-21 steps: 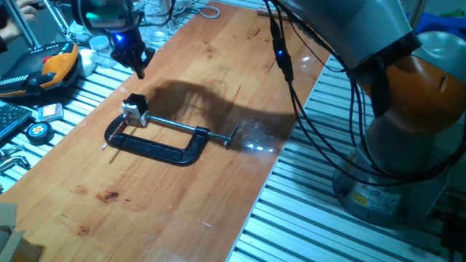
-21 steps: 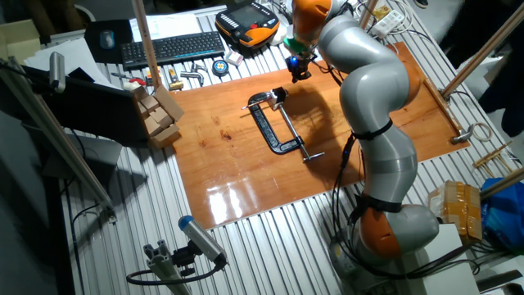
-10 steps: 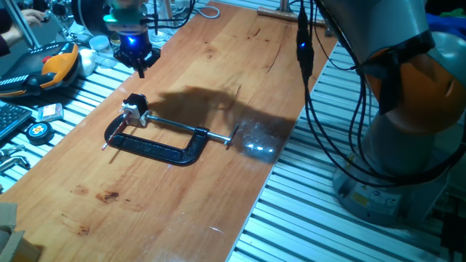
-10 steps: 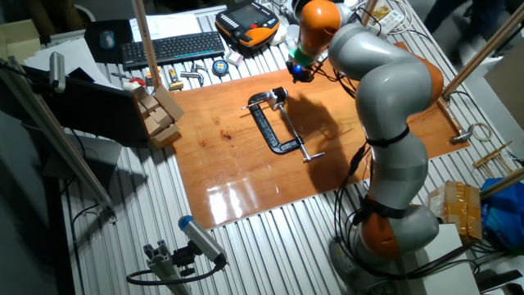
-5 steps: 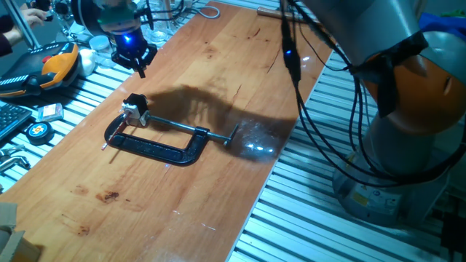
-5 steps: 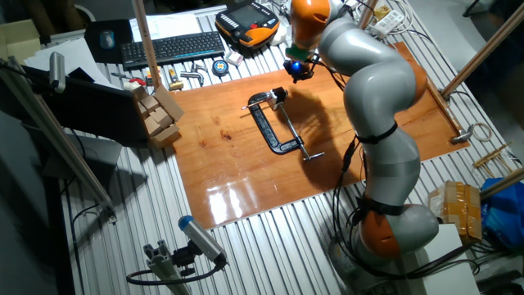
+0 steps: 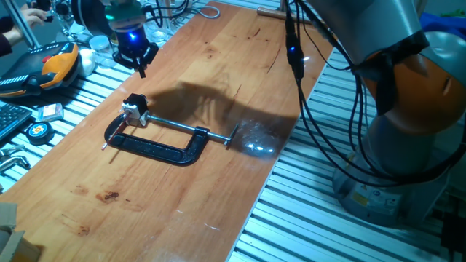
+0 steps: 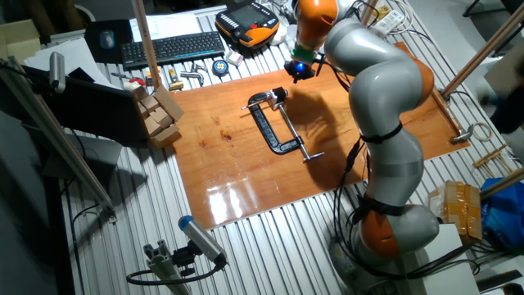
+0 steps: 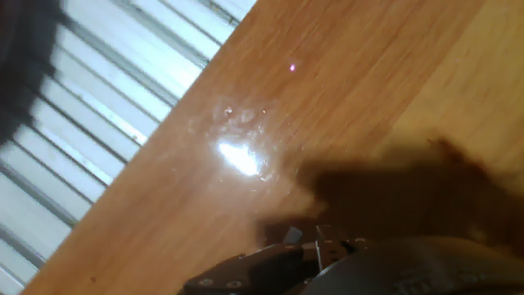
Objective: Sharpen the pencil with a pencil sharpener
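We see the arm (image 8: pixel 372 98): fat silver-grey segments w/ orange joint bands, orange-and-grey base. Black cables (image 7: pixel 309 109) hang off it, one w/ a small blue LED. Gripper (image 7: pixel 136 52) black, blue-green glow above.

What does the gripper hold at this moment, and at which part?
It holds nothing. The gripper hangs above the wooden board, apart from the pencil sharpener; nothing lies between its fingertips.
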Robot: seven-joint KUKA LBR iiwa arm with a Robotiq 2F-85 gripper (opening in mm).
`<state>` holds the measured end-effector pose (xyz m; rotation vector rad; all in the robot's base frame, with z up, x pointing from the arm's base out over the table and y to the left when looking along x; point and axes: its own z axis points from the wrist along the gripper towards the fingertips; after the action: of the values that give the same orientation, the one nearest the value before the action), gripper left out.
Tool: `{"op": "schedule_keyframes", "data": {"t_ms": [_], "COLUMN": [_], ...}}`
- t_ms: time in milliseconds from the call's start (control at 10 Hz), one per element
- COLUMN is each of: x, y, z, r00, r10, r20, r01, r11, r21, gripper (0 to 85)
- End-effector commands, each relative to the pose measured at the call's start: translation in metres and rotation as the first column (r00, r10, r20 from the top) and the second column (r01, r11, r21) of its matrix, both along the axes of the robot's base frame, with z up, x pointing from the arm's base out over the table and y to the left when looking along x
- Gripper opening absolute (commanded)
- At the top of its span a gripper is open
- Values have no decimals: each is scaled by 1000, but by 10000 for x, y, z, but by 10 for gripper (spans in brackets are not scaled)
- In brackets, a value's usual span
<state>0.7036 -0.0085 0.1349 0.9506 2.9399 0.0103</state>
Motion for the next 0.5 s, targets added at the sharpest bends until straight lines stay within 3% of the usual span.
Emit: {"op": "schedule_keyframes", "data": {"t_ms": [0, 300, 400], "x": [-1, -31, -78], "y": [5, 19, 42], "z": [2, 113, 235], "r00": [923, 921, 921], "r10": [385, 390, 390], "r20": [-1, -12, -19], "r01": [-385, -390, -390], "r11": [923, 920, 921], "r21": [1, 28, 11], "gripper": [0, 0, 0]}}
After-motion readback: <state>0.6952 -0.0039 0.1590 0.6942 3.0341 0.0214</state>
